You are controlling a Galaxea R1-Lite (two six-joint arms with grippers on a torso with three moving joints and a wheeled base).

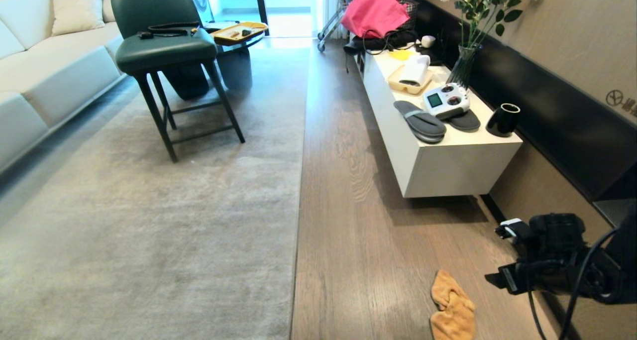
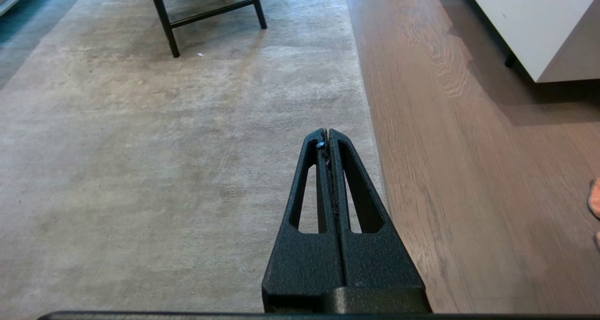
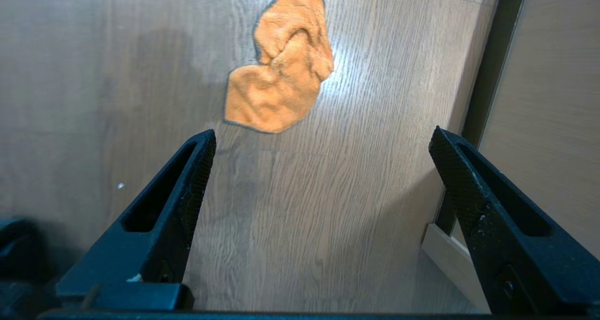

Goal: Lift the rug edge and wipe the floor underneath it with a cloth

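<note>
The pale grey rug lies flat, and its rug edge (image 1: 300,180) (image 2: 363,76) runs straight along the brown wood-grain floor (image 1: 358,240) (image 3: 304,207). The orange cloth (image 1: 452,307) (image 3: 281,76) lies crumpled on the floor at the near right, well apart from the rug. My right gripper (image 1: 502,254) (image 3: 322,133) hangs open above bare floor, just short of the cloth, with nothing between its fingers. My left gripper (image 2: 326,131) is shut and empty, pointing over the rug close to its edge; it does not show in the head view.
A low white cabinet (image 1: 448,170) stands along the right wall, carrying slippers, a controller, a black cup and a vase. A green chair (image 1: 164,46) stands on the rug, and a sofa (image 1: 45,71) at the far left. The dark baseboard (image 3: 487,76) runs close beside the right gripper.
</note>
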